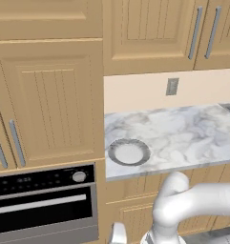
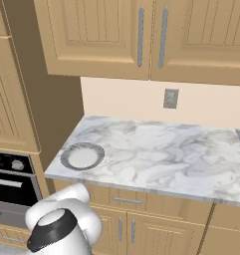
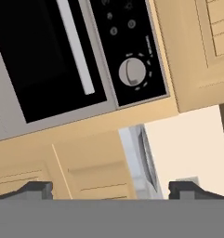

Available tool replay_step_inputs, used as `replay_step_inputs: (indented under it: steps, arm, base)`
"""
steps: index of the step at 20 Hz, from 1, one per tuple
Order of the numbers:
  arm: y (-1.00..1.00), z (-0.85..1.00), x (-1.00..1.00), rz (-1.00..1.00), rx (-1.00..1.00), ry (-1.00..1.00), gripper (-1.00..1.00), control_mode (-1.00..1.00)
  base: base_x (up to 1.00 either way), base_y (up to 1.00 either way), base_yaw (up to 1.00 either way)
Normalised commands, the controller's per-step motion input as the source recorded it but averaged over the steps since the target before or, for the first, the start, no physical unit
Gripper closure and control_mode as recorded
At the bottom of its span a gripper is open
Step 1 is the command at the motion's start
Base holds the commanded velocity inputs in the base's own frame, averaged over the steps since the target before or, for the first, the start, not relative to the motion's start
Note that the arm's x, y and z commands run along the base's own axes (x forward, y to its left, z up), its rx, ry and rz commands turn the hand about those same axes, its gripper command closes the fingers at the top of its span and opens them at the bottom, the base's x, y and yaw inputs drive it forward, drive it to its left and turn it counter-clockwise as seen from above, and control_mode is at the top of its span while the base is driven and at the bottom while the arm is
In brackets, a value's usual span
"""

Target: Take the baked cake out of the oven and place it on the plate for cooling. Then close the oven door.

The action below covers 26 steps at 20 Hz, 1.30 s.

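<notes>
No brand name or readable label shows anywhere on the oven [image 1: 42, 205]; the black control panel [image 3: 127, 51] carries only small pale marks and tick dots around a silver knob [image 3: 132, 72], too blurred to read. In the left base view the same panel shows a faint row of light specks left of the knob, also unreadable.

The oven door [image 1: 42, 209] is shut against the oven's silver-grey frame, its dark glass front crossed by the long silver bar handle [image 1: 40, 204]. The glass is opaque black, so the baked cake cannot be made out behind it. The oven is cut off by the left edge in both base views.

The plate [image 1: 129, 152] lies flat on the marble countertop [image 1: 183, 133], near the counter's front left corner, just right of the oven's tall cabinet column [image 1: 49, 100]. Its grey rim rings a bare white centre. In the hand view it appears edge-on as a thin grey sliver [image 3: 147, 158] beside the oven panel.

The gripper [image 3: 111, 189] points at the cabinet front just beside the oven's control panel, its two dark fingertips [image 3: 36, 189] spread wide, with nothing between them. A grey wall outlet [image 1: 172, 86] sits on the backsplash above the counter, well apart from the oven; its face is too small to show detail.
</notes>
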Motion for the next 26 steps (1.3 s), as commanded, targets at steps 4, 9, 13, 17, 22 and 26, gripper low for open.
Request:
replay_step_inputs:
  steps: [4,9,13,17,22,26]
  arm:
    - [0.06,-0.10,0.20,0.00,-0.06,0.00,-1.00,-1.00]
    - [0.13,-0.23,0.24,0.00,-0.06,0.00,-1.00,-1.00]
    - [0.16,-0.24,0.29,0.00,-0.04,0.00,-1.00,-1.00]
    - [0.21,-0.07,0.25,0.00,0.00,0.00,-1.00,-1.00]
    - [0.30,0.00,0.18,0.00,0.00,0.00,-1.00,-1.00]
    - [0.36,-0.01,0.13,0.00,0.00,-0.01,-1.00,-1.00]
  base:
    - [0.00,0.00,0.00]
    - [0.00,0.00,0.00]
    - [0.00,0.00,0.00]
    - [0.00,0.00,0.00]
    - [0.00,0.00,0.00]
    - [0.00,0.00,0.00]
